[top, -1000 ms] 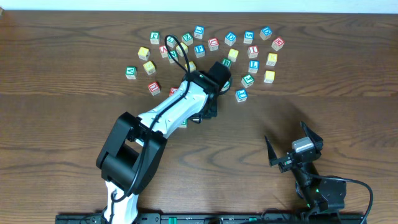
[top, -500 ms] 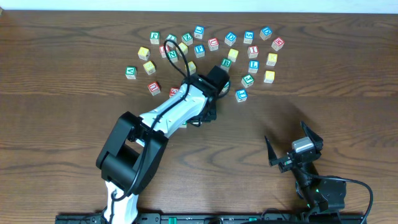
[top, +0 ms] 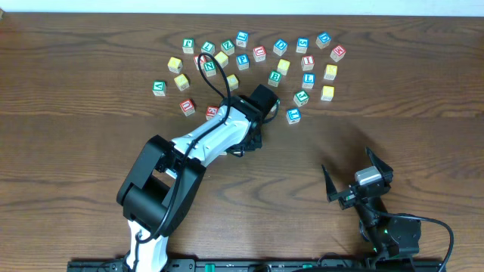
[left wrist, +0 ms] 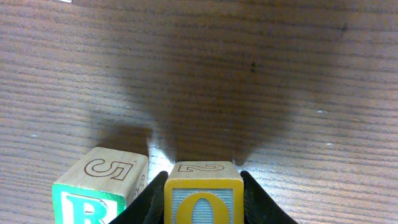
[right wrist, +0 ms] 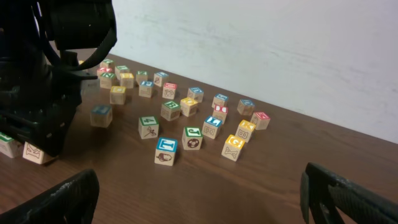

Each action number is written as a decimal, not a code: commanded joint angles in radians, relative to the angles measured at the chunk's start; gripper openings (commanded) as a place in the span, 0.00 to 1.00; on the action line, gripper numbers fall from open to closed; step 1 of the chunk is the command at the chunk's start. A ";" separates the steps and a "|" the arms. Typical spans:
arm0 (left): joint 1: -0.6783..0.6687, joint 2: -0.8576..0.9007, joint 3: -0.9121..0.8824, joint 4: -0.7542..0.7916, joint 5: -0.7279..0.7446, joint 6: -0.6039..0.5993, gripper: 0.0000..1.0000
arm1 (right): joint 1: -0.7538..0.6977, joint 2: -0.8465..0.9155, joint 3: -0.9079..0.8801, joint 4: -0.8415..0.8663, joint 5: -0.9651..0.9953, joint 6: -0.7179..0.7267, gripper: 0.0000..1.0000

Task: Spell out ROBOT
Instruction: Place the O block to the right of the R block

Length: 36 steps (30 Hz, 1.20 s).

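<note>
Left jaws clamp a yellow-framed wooden O cube [left wrist: 203,200] beside a green-framed cube [left wrist: 98,190]; right jaws gape.

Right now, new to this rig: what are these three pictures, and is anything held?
Two robot arms work at a wooden table. The overhead view looks straight down: the left arm reaches into a scatter of letter blocks; the right gripper sits apart, open and empty. The other two views come from cameras on the wrists. In the left wrist view the left gripper is closed on the O block, beside a block with a 5 on its side. The right wrist view sees the blocks from the side.
</note>
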<state>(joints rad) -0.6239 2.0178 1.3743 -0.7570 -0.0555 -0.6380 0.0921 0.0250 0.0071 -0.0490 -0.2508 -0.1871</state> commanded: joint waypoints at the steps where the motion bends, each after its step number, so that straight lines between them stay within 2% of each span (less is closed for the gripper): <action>1: 0.000 0.008 -0.017 -0.009 -0.013 -0.018 0.33 | 0.007 -0.005 -0.002 -0.004 -0.003 0.015 0.99; 6: -0.001 0.008 -0.017 -0.027 -0.012 -0.019 0.38 | 0.007 -0.005 -0.002 -0.004 -0.003 0.015 0.99; 13: -0.001 0.008 -0.017 -0.029 -0.012 -0.019 0.38 | 0.007 -0.005 -0.002 -0.004 -0.003 0.015 0.99; 15: -0.001 0.008 -0.016 -0.031 -0.008 -0.020 0.34 | 0.007 -0.005 -0.002 -0.004 -0.003 0.015 0.99; 29: -0.001 0.008 -0.016 -0.050 -0.008 -0.029 0.35 | 0.007 -0.005 -0.002 -0.004 -0.003 0.015 0.99; 30: -0.001 0.008 -0.016 -0.051 -0.008 -0.029 0.35 | 0.007 -0.005 -0.002 -0.004 -0.003 0.015 0.99; 31: -0.001 0.007 -0.015 -0.053 -0.008 -0.028 0.40 | 0.007 -0.005 -0.002 -0.004 -0.003 0.015 0.99; 36: -0.001 0.007 0.013 -0.069 -0.008 -0.004 0.43 | 0.007 -0.005 -0.002 -0.004 -0.003 0.015 0.99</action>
<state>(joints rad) -0.6239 2.0178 1.3666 -0.8101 -0.0547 -0.6540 0.0921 0.0250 0.0071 -0.0490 -0.2508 -0.1871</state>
